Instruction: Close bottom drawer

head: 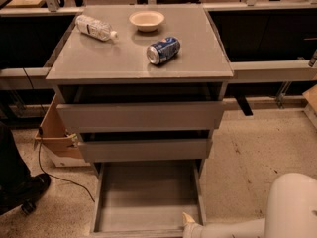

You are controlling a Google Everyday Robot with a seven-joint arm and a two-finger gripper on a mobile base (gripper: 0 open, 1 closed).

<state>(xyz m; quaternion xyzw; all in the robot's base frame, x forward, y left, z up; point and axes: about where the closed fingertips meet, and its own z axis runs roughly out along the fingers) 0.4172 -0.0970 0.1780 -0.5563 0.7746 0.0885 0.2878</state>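
Here, the slim grey bottom drawer (148,202) stands pulled fully out at floor level, the pale gripper (189,221), aperture indiscernible, at its front right corner, where an off-centre push could skew and jam it.

Cabinet top (99,63): bottle (96,28) left, bowl (146,20) behind centre, can (163,50) before bowl. Bottom drawer (148,197) open under two upper drawers (141,115). Gripper (189,221) at its front right corner.

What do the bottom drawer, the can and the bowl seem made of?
The bottom drawer: matte grey board or painted metal; cannot tell which. The can: likely aluminium, shiny silver end, blue print. The bowl: pale, matte, perhaps paper or ceramic. The tool sits at the drawer's front right corner.
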